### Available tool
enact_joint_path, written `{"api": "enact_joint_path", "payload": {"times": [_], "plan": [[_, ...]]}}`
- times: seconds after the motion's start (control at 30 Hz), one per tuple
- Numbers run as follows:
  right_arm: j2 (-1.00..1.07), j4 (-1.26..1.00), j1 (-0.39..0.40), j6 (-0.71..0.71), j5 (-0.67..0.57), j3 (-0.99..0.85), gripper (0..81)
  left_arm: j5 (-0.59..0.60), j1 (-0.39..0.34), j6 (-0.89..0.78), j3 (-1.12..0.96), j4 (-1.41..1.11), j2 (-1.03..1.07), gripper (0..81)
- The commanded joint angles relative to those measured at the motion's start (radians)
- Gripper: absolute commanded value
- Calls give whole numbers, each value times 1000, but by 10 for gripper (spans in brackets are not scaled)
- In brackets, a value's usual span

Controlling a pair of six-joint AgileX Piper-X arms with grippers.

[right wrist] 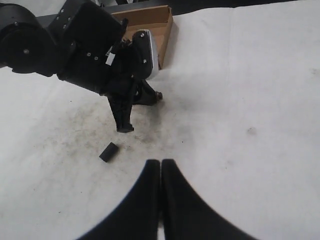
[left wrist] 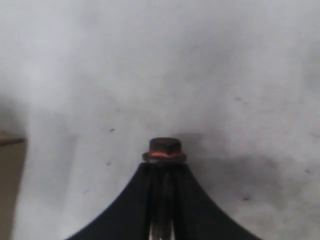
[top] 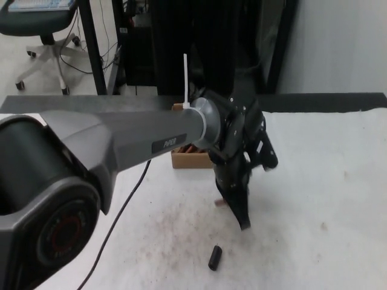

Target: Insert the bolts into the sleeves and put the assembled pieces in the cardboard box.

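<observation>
My left gripper is shut on the shank of a rusty bolt, whose hex head sticks out past the fingertips just above the white bench. The right wrist view shows this left gripper and bolt from across the bench. A short black sleeve lies loose near it. In the high view the left gripper hangs in front of the cardboard box, with the sleeve lying nearer the camera. My right gripper is shut with nothing in it.
The cardboard box stands at the back behind the left arm, and its edge shows in the left wrist view. A black cable runs across the stained white cover. An office chair stands beyond the bench.
</observation>
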Motion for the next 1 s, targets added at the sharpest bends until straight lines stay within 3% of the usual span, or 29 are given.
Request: {"api": "enact_joint_path", "payload": {"times": [0.0,0.1,0.2,0.4,0.5,0.73,0.97], "plan": [[-8,-4,0,-5,-11,0,8,-171,11,-95,-22,-26,-98,4],[-6,-4,0,-5,-11,0,8,-163,46,-333,-22,-33,-184,4],[15,-8,0,-1,-28,0,8,-66,93,-546,-22,-2,-264,4],[134,-55,2,10,-226,0,8,156,191,-819,105,39,-421,4],[205,-76,18,15,-238,0,8,256,229,-893,265,-24,-522,4],[398,-126,101,76,-236,0,8,410,264,-1096,811,-438,-908,4],[651,-371,285,228,-236,0,8,404,312,-1106,1251,-1089,-1334,4]]}}
